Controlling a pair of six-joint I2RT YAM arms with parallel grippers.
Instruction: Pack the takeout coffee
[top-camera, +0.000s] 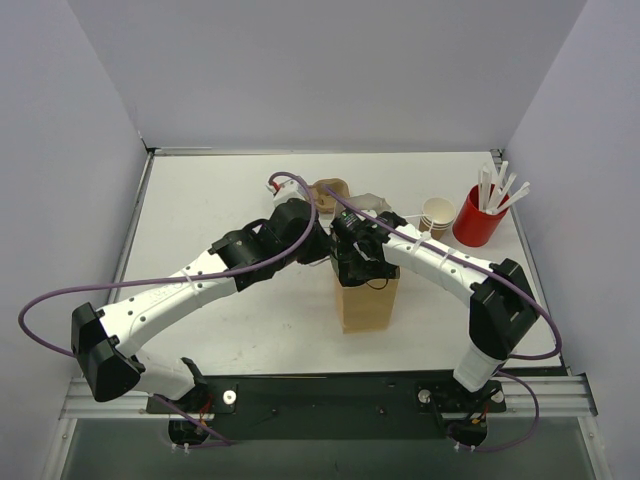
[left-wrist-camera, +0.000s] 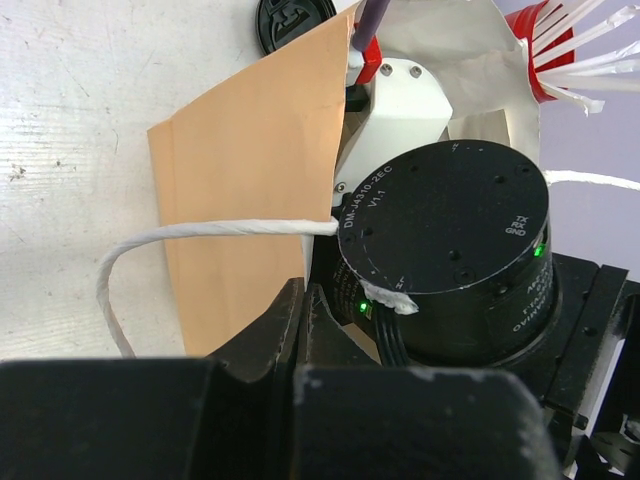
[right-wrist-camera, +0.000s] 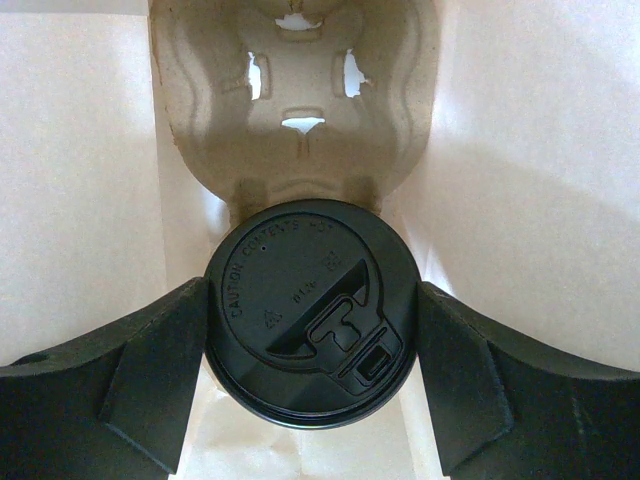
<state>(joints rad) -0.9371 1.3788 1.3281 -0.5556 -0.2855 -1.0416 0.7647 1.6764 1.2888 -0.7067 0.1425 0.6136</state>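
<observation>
The takeout coffee shows in the right wrist view as a round black lid (right-wrist-camera: 300, 290) seen from above, inside the brown paper bag (top-camera: 368, 305). My right gripper (right-wrist-camera: 312, 312) reaches down into the bag, and its fingers (right-wrist-camera: 150, 370) press on both sides of the lid. A moulded pulp tray (right-wrist-camera: 295, 100) lies deeper in the bag behind the cup. My left gripper (left-wrist-camera: 303, 295) is shut at the bag's upper left rim (left-wrist-camera: 250, 150), next to the white twisted handle (left-wrist-camera: 200, 230). In the top view both grippers meet over the bag mouth, left gripper (top-camera: 318, 245) and right gripper (top-camera: 358, 265).
A red cup of white sticks (top-camera: 478, 220) and a stack of unlidded tan cups (top-camera: 437, 215) stand at the back right. A brown carrier-like object (top-camera: 330, 192) and crumpled white paper (top-camera: 372, 203) lie behind the bag. Another black lid (left-wrist-camera: 295, 20) shows beyond the bag.
</observation>
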